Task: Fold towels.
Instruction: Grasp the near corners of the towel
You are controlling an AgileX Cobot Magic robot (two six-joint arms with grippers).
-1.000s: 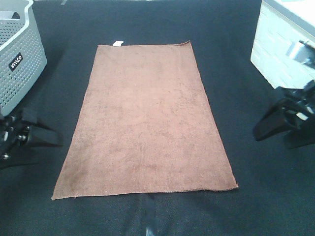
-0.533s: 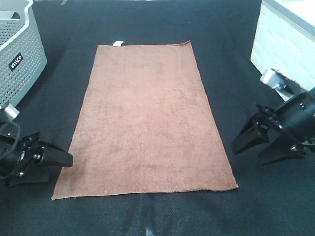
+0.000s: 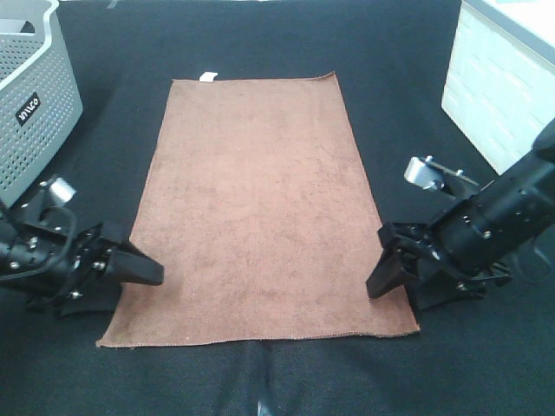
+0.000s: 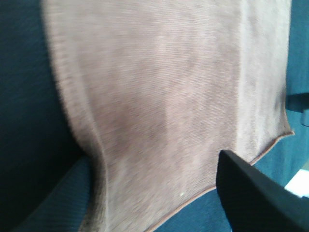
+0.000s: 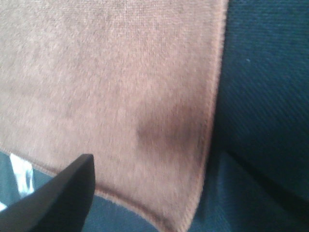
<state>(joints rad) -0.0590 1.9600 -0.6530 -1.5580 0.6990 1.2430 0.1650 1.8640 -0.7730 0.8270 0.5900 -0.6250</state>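
Towel (image 3: pixel 260 199) seen spread flat on the black table (image 3: pixel 408 52), white tag (image 3: pixel 206 77) at the far-left corner. Step in hand, apparently: approach for fold no. 1. Left claw (image 3: pixel 134 290) is set low at the near-left corner, right claw (image 3: pixel 395 295) at the near-right. Both sets of jaws are held apart, nothing gripped yet. Next, prob.: hem to be pinched at each corner, both lifted evenly & carried to the far edge, corners matched
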